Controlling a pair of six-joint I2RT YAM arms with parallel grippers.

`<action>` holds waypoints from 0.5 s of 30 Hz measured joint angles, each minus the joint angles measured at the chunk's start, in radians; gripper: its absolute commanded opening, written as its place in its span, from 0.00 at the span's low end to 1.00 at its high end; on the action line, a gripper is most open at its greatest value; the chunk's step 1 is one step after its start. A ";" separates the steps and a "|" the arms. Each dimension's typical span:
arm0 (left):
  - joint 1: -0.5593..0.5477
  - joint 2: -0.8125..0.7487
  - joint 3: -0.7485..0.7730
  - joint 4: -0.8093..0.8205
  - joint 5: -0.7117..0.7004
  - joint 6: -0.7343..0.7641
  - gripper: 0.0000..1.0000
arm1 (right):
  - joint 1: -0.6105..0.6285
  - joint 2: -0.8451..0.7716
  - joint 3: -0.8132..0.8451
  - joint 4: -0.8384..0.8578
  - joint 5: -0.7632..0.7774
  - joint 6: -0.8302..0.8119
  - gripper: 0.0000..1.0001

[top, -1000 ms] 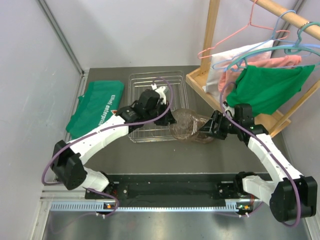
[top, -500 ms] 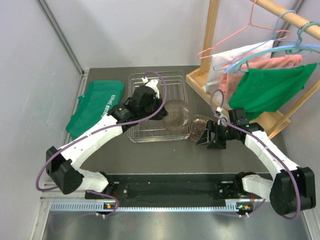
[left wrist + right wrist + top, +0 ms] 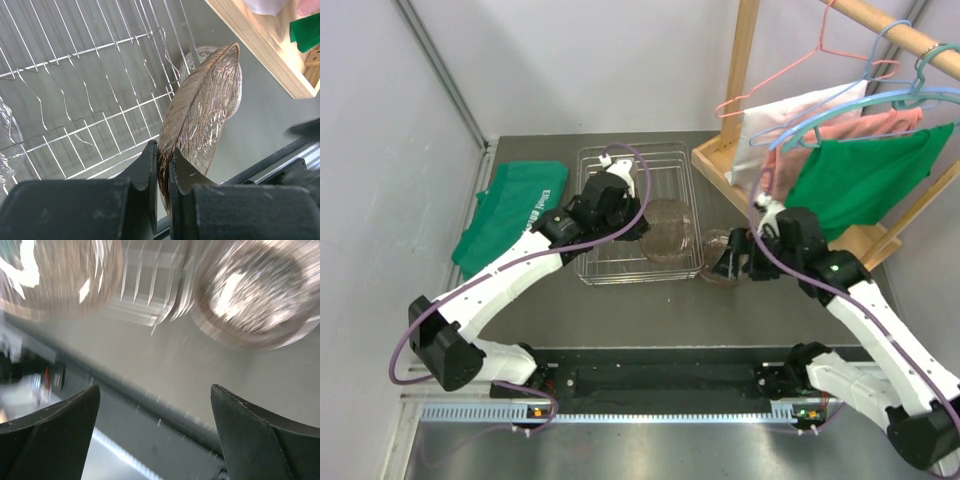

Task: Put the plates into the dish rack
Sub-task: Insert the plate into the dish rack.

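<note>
My left gripper (image 3: pixel 163 156) is shut on the rim of a brown-tinted glass plate (image 3: pixel 205 110), held on edge above the right side of the dish rack (image 3: pixel 75 100). From above, this plate (image 3: pixel 670 230) hangs over the silver wire dish rack (image 3: pixel 660 165), with the left gripper (image 3: pixel 632 222) beside it. A second plate (image 3: pixel 717 243) lies flat on the table just right of the rack. My right gripper (image 3: pixel 728 264) stands open at it with nothing between its fingers (image 3: pixel 265 435). The right wrist view is blurred and shows both plates (image 3: pixel 250 290). Another clear plate (image 3: pixel 6 140) sits in the rack.
A folded green bag (image 3: pixel 510 215) lies left of the rack. A wooden clothes stand (image 3: pixel 740 100) with hangers and a green garment (image 3: pixel 860 170) rises at the back right, its base (image 3: pixel 715 165) close to the rack. A black rail (image 3: pixel 660 375) runs along the near edge.
My left gripper carried its plate a little left and back, over the rack. The right gripper opened wide, and the second plate now lies alone on the table.
</note>
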 measured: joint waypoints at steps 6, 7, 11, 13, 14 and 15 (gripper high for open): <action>0.000 -0.008 0.000 0.000 0.000 0.001 0.00 | -0.117 -0.118 0.056 -0.006 0.236 0.064 0.95; 0.000 -0.009 0.000 0.000 0.001 0.001 0.00 | -0.144 -0.130 0.056 -0.014 0.265 0.077 0.95; 0.000 -0.010 0.000 0.000 0.001 0.002 0.00 | -0.265 -0.134 0.025 -0.026 0.293 0.103 0.95; 0.000 -0.010 0.000 0.001 0.002 0.002 0.00 | -0.358 -0.101 -0.018 -0.007 0.247 0.106 0.95; 0.000 -0.010 -0.001 0.001 0.002 0.002 0.00 | -0.404 -0.071 -0.044 0.007 0.220 0.106 0.95; 0.000 -0.011 -0.002 0.001 0.002 0.002 0.00 | -0.440 -0.035 -0.067 0.016 0.190 0.106 0.95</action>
